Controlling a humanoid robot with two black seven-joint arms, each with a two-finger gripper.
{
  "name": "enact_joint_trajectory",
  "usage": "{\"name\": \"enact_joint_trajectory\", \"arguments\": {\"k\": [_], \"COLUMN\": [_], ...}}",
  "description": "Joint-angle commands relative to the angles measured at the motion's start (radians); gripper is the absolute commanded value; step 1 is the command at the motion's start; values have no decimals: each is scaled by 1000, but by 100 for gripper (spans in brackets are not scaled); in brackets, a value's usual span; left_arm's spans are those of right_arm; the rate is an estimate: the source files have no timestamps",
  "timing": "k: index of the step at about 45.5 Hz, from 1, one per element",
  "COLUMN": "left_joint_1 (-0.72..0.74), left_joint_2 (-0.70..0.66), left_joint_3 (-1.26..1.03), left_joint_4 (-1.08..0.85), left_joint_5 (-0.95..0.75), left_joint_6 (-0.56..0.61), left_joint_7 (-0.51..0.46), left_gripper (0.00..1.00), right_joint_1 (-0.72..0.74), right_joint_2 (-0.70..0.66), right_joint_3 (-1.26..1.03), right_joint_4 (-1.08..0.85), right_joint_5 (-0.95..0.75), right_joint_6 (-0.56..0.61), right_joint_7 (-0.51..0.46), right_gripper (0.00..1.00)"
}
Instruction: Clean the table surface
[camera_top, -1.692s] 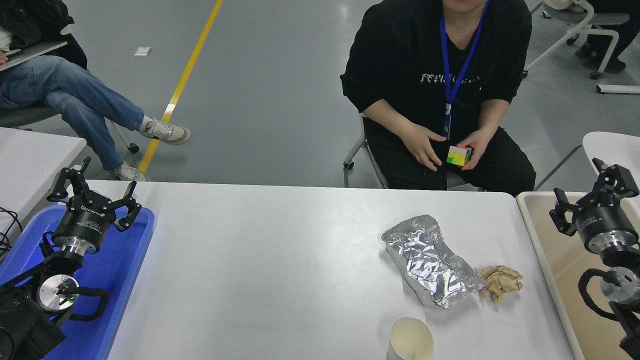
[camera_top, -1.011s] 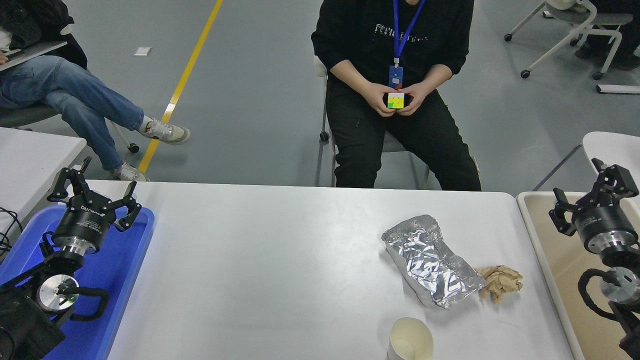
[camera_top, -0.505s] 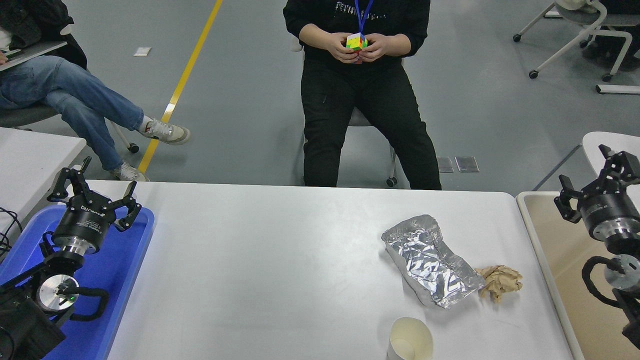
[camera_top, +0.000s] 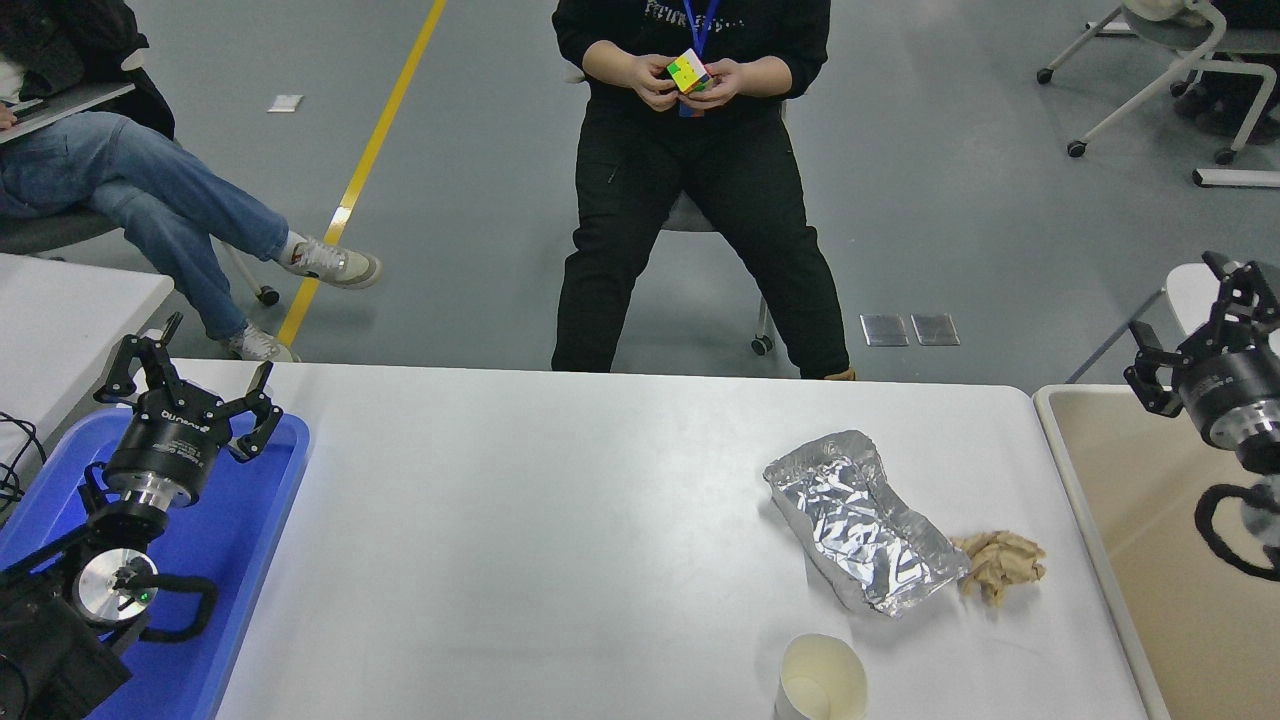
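The white table surface (camera_top: 550, 520) fills the middle of the head view. On its right part lie a crumpled silver foil bag (camera_top: 860, 520), a crumpled brown paper ball (camera_top: 1000, 565) beside it, and a white paper cup (camera_top: 822, 680) at the front edge. My right gripper (camera_top: 1195, 315) is open and empty, raised over the beige bin (camera_top: 1180, 600) at the right edge, well to the right of the foil. My left gripper (camera_top: 190, 375) is open and parked over the blue tray (camera_top: 230, 540) at the lower left.
A person in black sits on a chair beyond the table's far edge, holding a coloured cube (camera_top: 686, 72). Another person in jeans (camera_top: 150, 200) sits at the far left. A second white table (camera_top: 60, 320) stands at the left.
My right gripper has risen. The person with the cube has rolled back from the table's far edge. The litter has not moved.
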Motion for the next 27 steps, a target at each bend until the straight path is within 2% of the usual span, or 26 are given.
{"name": "enact_joint_trajectory", "arguments": {"k": [1,9,14,27], "left_joint_1": [0,0,0,0], "left_joint_2": [0,0,0,0], "left_joint_3": [0,0,0,0], "left_joint_4": [0,0,0,0], "left_joint_5": [0,0,0,0], "left_joint_6": [0,0,0,0], "left_joint_7": [0,0,0,0], "left_gripper": [100,100,100,100], "right_joint_1": [150,257,340,513], "right_joint_2": [-87,-130,-139,-138], "right_joint_3": [-365,-436,-436,-478], "right_joint_4": [6,7,10,21], "right_joint_5": [60,-30,-209,-662], "right_joint_6": [13,17,45,213], "right_joint_7": [1,2,2,4], "right_gripper": [98,99,99,99]}}
